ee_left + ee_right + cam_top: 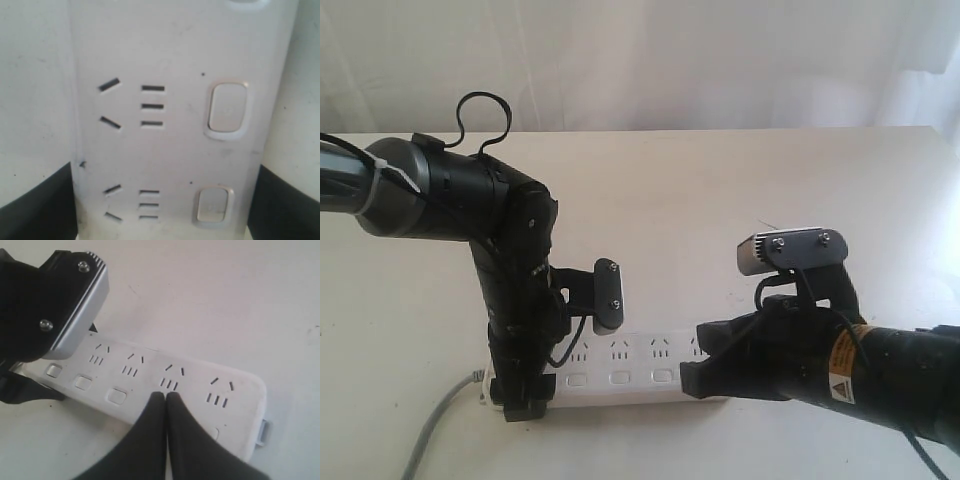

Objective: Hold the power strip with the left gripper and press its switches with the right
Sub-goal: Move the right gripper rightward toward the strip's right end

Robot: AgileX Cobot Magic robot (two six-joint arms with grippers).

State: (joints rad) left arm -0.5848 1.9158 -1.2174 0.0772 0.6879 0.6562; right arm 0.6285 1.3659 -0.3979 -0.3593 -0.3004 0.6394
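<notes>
The white power strip (pixel 630 362) lies flat on the table, and its grey cord (pixel 435 425) runs off the left end. My left gripper (pixel 520 395) is shut on that left end. In the left wrist view its black jaws press both long sides of the power strip (pixel 170 60), and the left gripper (pixel 162 222) frames two switches (pixel 227 110). My right gripper (pixel 694 372) is shut with nothing in it. In the right wrist view the right gripper (pixel 166 396) has its tips just below the fourth socket group of the power strip (pixel 240 390). Three switches (pixel 116 395) show; the fourth is hidden under the fingers (pixel 150 440).
The left arm's grey camera module (pixel 607 295) hangs over the strip near its left end and shows in the right wrist view as the camera module (pixel 75 310). The white table (pixel 720 200) runs back to a pale curtain (pixel 670 60).
</notes>
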